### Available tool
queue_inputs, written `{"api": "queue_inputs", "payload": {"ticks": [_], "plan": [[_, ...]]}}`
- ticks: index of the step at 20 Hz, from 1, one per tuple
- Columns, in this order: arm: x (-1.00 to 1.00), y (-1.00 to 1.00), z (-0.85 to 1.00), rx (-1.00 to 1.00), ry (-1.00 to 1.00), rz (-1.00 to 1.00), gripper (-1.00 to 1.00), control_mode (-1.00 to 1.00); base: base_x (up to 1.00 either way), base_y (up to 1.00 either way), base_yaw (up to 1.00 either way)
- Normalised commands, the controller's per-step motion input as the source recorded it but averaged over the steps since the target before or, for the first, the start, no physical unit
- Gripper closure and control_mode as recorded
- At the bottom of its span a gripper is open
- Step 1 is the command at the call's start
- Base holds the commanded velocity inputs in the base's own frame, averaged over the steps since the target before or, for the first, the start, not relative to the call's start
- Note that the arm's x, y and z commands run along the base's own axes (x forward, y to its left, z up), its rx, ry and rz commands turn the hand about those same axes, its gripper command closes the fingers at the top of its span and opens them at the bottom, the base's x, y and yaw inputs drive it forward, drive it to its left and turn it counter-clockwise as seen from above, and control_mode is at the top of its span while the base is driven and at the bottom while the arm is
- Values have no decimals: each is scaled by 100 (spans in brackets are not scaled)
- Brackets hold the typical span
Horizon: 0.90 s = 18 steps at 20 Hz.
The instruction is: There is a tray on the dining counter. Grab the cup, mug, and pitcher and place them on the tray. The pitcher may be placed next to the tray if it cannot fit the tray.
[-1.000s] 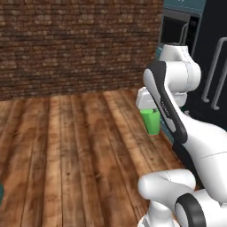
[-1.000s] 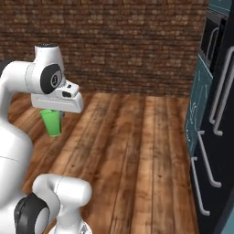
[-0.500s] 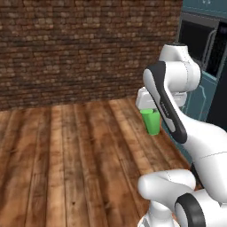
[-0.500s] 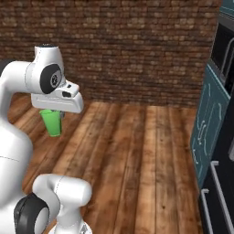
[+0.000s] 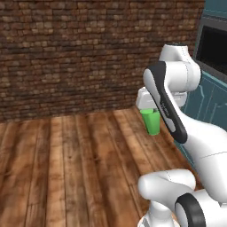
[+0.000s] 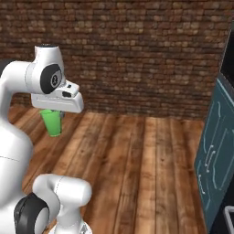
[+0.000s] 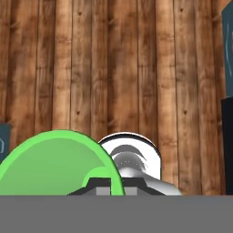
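Observation:
The cup (image 5: 152,122) is a bright green tapered tumbler hanging upright above the wooden floor, below the white hand. My gripper (image 5: 151,111) is shut on the cup's rim, and the same cup (image 6: 52,122) shows under the hand from the other side. In the hand view the cup's green rim (image 7: 53,164) bulges at the lower left, with a dark fingertip (image 7: 97,184) pressed on it. The tray, the mug, the pitcher and the dining counter are out of view.
A brick wall (image 5: 66,53) runs across the back, with plank floor (image 5: 66,168) in front of it. Teal cabinets (image 5: 212,106) with a dark appliance front (image 5: 215,48) stand close on the right, and their teal fronts (image 6: 215,151) edge the right base view.
The whole scene has slid to the right in both base views, so the base has moved. The arm keeps its pose and the cup stays in the gripper.

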Motion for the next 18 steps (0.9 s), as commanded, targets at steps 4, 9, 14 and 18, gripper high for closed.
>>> {"api": "queue_inputs", "payload": {"ticks": [4,9,14,18], "plan": [[0,0,0,0,0,0,100,100,100,33,1],[0,0,0,0,0,0,100,100,100,36,10],[0,0,0,0,0,0,100,100,100,33,40],[0,0,0,0,0,0,100,100,100,17,49]]}}
